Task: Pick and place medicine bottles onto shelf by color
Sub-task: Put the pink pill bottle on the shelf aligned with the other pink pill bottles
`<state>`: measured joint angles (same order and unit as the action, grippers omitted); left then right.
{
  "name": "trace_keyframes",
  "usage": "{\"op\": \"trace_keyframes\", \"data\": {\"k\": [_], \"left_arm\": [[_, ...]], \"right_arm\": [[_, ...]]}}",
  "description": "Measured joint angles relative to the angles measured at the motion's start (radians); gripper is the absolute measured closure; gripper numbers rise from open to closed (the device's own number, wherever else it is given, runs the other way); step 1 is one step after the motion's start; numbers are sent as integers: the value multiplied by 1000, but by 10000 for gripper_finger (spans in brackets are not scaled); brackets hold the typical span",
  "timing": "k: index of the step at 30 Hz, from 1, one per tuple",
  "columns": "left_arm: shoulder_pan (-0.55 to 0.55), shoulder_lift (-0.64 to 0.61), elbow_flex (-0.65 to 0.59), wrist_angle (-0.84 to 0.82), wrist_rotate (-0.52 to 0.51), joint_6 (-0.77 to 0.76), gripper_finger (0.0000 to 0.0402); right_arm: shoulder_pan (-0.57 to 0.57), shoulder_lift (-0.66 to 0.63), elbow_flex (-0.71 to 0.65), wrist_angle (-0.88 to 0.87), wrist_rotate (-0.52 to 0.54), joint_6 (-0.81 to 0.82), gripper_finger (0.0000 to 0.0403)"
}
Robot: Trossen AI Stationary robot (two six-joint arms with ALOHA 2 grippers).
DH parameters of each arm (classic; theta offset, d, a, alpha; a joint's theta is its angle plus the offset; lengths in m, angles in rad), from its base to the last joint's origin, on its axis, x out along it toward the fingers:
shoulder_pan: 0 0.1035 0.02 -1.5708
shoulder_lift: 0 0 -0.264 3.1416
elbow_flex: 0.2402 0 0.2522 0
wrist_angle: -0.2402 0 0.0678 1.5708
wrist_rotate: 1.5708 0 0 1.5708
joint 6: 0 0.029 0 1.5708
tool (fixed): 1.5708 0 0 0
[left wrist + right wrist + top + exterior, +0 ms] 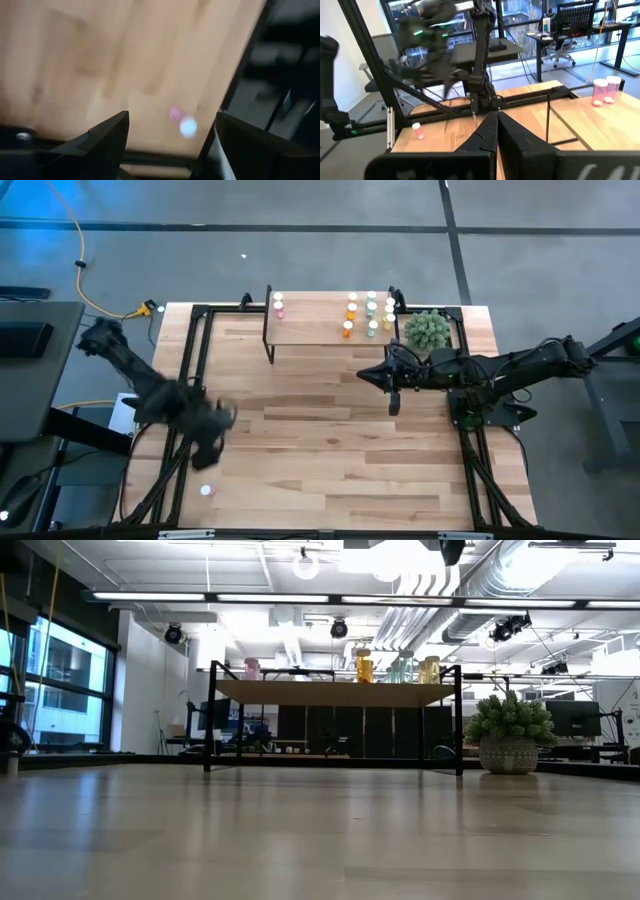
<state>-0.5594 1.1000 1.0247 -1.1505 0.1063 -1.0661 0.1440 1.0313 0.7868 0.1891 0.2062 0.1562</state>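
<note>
left wrist view: open left end effector (170, 135) above pink bottle (181, 121).

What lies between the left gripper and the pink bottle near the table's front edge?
Only bare tabletop: in the high view, nothing separates the left gripper from the pink bottle; its jaws are open.

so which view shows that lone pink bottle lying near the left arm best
The left wrist view: the pink bottle lies between the open left jaws, though blurred. The high view shows it as a small dot near the table's front left edge. The right wrist view catches it far off. The low view misses it.
</note>
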Motion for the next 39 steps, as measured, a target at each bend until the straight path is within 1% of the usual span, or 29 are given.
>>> {"op": "trace_keyframes", "data": {"k": [2,3,6,8,11,15,19,22,27,28,34,39], "left_arm": [[-140,47,-14,63,-11,-27,115],[-203,72,-16,101,-33,-40,115],[-369,156,-17,197,-134,-83,116],[-449,216,-17,232,-192,-112,116],[-519,308,-17,213,-215,-153,116],[-527,384,-19,171,-234,-199,116],[-529,406,-18,227,-217,-132,120],[-529,416,-18,231,-197,-119,129],[-529,439,-18,232,-271,-133,149],[-529,448,-18,234,-273,-133,153],[-530,517,-18,239,-192,-128,162],[-530,544,-18,243,-216,-150,162]], "right_arm": [[0,0,0,-13,0,0,402],[0,0,0,-22,0,0,402],[0,0,0,-46,0,0,402],[0,0,0,-59,0,0,402],[0,0,0,-72,0,0,402],[0,0,0,-77,7,3,402],[0,0,0,-77,37,20,402],[0,0,0,-80,41,19,402],[0,0,0,-81,41,19,402],[0,0,0,-82,41,19,402],[0,0,0,-86,41,26,402],[0,0,0,-89,43,26,402]]}}
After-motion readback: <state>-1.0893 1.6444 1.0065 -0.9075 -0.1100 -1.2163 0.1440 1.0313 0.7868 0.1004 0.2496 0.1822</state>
